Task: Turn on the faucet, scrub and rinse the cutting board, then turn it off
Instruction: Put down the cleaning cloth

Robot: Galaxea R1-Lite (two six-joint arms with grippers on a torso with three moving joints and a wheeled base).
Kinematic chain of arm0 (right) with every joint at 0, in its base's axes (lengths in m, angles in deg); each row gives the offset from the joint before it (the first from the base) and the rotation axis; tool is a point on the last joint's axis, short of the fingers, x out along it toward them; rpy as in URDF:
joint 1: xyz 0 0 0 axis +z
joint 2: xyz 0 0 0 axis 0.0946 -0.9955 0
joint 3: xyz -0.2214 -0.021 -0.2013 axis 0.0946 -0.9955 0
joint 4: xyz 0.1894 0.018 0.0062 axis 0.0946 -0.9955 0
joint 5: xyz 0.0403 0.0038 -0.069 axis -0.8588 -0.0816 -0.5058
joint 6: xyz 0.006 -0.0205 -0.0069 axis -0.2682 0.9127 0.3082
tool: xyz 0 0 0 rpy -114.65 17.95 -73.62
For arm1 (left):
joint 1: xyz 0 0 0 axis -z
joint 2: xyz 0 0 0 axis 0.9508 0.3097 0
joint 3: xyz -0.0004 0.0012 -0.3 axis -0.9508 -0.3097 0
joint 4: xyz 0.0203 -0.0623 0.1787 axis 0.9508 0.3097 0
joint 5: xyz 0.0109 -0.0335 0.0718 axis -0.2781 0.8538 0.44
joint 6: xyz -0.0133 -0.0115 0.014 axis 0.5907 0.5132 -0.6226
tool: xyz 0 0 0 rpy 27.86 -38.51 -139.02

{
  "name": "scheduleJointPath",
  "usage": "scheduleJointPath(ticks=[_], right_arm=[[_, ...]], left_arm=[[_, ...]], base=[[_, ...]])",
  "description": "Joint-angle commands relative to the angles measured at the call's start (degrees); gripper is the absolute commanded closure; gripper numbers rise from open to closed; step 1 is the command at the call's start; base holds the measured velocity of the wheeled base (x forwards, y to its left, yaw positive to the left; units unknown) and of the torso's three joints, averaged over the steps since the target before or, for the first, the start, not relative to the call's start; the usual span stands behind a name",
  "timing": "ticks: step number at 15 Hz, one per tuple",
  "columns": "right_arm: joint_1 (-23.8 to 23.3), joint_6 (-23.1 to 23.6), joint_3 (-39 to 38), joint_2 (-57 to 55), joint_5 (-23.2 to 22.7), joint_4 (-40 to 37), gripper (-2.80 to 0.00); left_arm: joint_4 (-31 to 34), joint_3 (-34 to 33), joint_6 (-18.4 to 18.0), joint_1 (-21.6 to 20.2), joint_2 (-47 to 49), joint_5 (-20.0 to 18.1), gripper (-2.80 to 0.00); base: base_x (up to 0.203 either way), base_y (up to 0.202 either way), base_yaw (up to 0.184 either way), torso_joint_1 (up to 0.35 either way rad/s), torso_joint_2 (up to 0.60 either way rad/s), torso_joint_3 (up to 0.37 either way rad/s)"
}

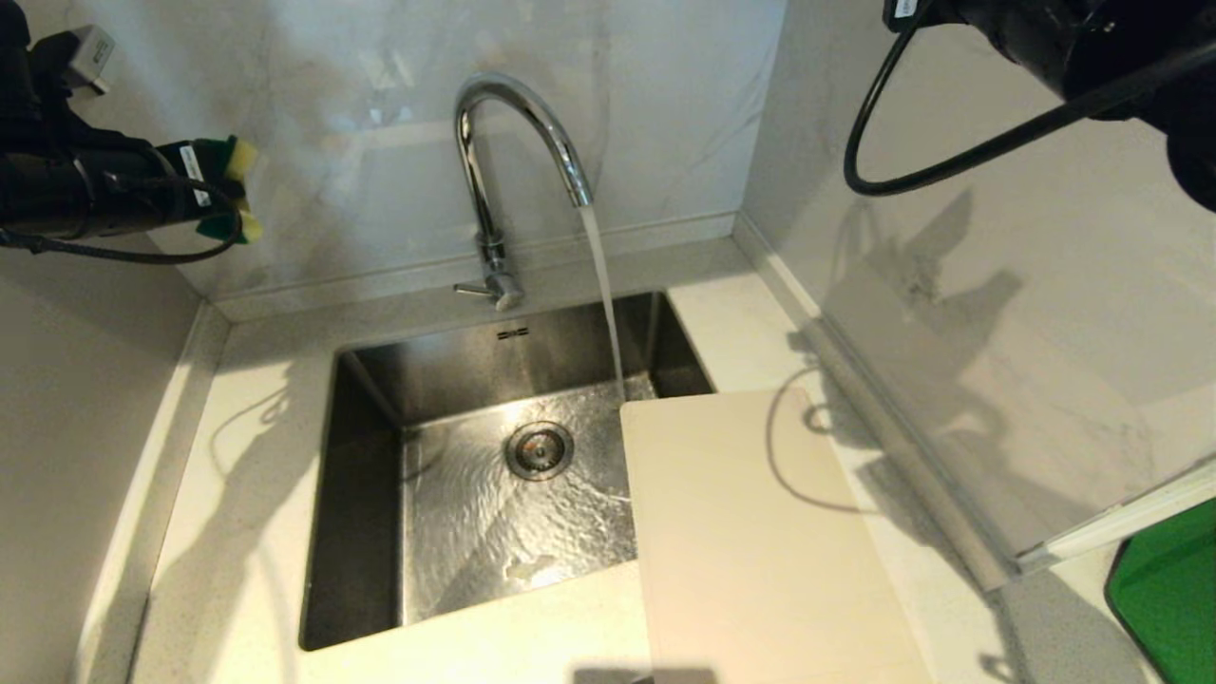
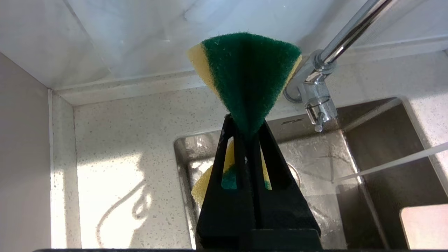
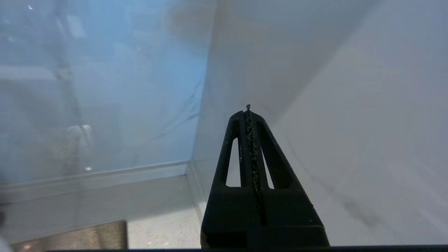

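The chrome faucet (image 1: 518, 142) stands behind the sink, its thin lever (image 1: 472, 289) pointing left, and a stream of water (image 1: 603, 285) runs from the spout into the basin. The cream cutting board (image 1: 750, 541) lies flat on the counter to the right, its left edge over the sink's right side. High at the left, away from the board, my left gripper (image 1: 204, 190) (image 2: 246, 127) is shut on a folded green-and-yellow sponge (image 2: 246, 70). My right gripper (image 3: 248, 112) is shut and empty, facing the wall corner; only its arm (image 1: 1092, 47) shows at the head view's top right.
The steel sink (image 1: 356, 475) has a wet floor and a round drain (image 1: 539, 449). Marble walls close in behind and on the right. A bright green slab (image 1: 1168, 598) sits at the bottom right. Speckled counter (image 1: 237, 475) runs left of the sink.
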Motion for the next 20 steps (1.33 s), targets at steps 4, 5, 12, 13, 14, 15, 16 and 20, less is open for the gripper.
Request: scheduleJointPath(ticks=[4,5,12,13,14,15,16,20], right_arm=[[-1.3,-1.5,-12.8,14.2,0.2,0.3,0.00],[-2.3,-2.5,-15.8,16.3,0.2,0.4,0.00],[-6.1,-8.9,-32.5,27.9,-0.3,0.6,0.00],[-5.9,-9.3,-34.7,28.9,-1.1,0.7,0.00],[-5.5,-9.3,-38.0,30.4,-3.4,0.7,0.00],[-5.1,-9.1,-42.2,33.1,-6.9,0.7,0.00],[-4.9,-8.8,-46.2,35.6,-10.7,0.7,0.00],[-8.8,-6.2,-58.7,43.9,-16.6,0.7,0.00]], left_arm=[[0.0,-0.5,0.1,1.1,-1.2,0.8,0.00],[0.0,-0.5,0.1,1.4,-1.3,1.0,0.00],[0.0,-1.0,0.6,3.0,-1.8,1.1,0.00],[0.0,-1.2,0.6,3.6,-2.0,1.7,0.00],[-0.1,-1.4,0.6,4.1,-2.0,2.4,0.00],[-0.1,-1.5,0.6,4.1,-2.1,2.5,0.00],[-0.2,-1.8,0.6,4.1,-2.1,2.5,0.00],[-0.5,-2.9,0.8,4.1,-2.2,2.3,0.00]], base=[[0.000,0.000,0.000,0.000,0.00,0.000],[0.000,0.000,0.000,0.000,0.00,0.000],[0.000,0.000,0.000,0.000,0.00,0.000],[0.000,0.000,0.000,0.000,0.00,0.000],[0.000,0.000,0.000,0.000,0.00,0.000],[0.000,0.000,0.000,0.000,0.00,0.000],[0.000,0.000,0.000,0.000,0.00,0.000],[0.000,0.000,0.000,0.000,0.00,0.000]])
